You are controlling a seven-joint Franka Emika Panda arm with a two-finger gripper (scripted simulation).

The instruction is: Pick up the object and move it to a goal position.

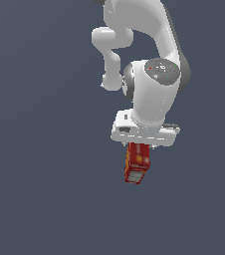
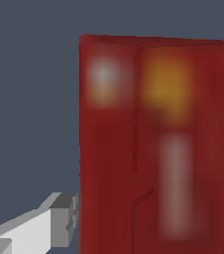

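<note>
- Seen in the exterior view: white Panda arm (image 1: 152,60) reaching down from the top edge, wrist turned downward.
- Below the wrist, the white gripper (image 1: 138,148) clenched around the red box (image 1: 137,164), gripping its upper end.
- Box hanging lengthwise under the gripper, slightly tilted, lower end toward the exterior view's left (narrower than the gripper body above it).
- Yellow-orange and white label patches visible on the box's sides.
- Nothing but plain dark grey-blue background (image 1: 35,149) around the box; touching only the gripper.
- In the wrist view: red box (image 2: 156,144) filling most of the picture, blurred, with a whitish patch and an orange patch near its far end.
- One grey-white finger (image 2: 54,223) pressed against the box's side; the other finger barely visible at the opposite edge.
</note>
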